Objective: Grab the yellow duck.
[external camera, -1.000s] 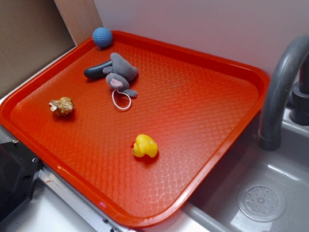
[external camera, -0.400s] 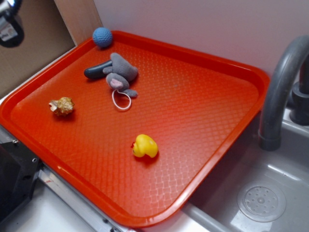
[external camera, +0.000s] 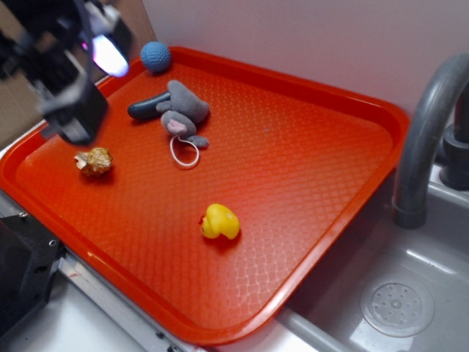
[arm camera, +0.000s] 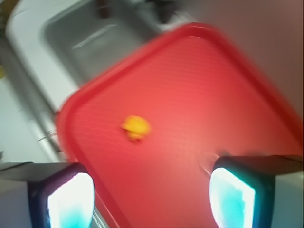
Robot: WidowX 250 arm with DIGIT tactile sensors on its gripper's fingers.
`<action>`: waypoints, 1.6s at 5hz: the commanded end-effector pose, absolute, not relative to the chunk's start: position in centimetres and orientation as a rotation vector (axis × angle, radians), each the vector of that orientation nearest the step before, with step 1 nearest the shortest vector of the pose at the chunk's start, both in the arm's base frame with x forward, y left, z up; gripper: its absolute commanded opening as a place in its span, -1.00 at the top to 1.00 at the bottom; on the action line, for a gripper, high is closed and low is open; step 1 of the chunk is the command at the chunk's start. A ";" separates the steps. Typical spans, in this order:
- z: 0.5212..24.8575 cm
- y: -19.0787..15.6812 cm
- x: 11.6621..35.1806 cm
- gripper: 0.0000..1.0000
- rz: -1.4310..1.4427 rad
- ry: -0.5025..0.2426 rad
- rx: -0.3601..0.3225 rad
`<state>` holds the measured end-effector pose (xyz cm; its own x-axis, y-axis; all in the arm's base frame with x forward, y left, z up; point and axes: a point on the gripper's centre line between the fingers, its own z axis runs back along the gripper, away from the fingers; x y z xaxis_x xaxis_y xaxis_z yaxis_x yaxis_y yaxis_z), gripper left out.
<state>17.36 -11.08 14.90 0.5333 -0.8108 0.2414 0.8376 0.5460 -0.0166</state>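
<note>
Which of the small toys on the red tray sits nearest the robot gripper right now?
The tan-brown lumpy seashell, just below the blurred gripper. The blue ball, grey plush mouse and yellow duck lie farther off.

The exterior view looks down from high up, past one corner of the red tray (external camera: pixel 308 183), and takes in the whole tray with the sink (external camera: pixel 410 293) beside it. The wrist view sits on the arm above the tray (arm camera: pixel 190 95) and looks across it toward the sink (arm camera: pixel 95 38), blurred. Both views show the tray and the sink.
</note>
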 end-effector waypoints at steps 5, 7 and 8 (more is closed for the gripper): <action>3.0 -15.0 18.5 -1.00 -1.280 0.072 -0.157; 2.6 -15.3 18.0 1.00 -1.291 0.095 -0.133; 2.7 -15.1 17.6 1.00 -1.285 0.099 -0.107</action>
<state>19.38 -15.01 2.29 0.2840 -0.9587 -0.0126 0.9501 0.2831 -0.1312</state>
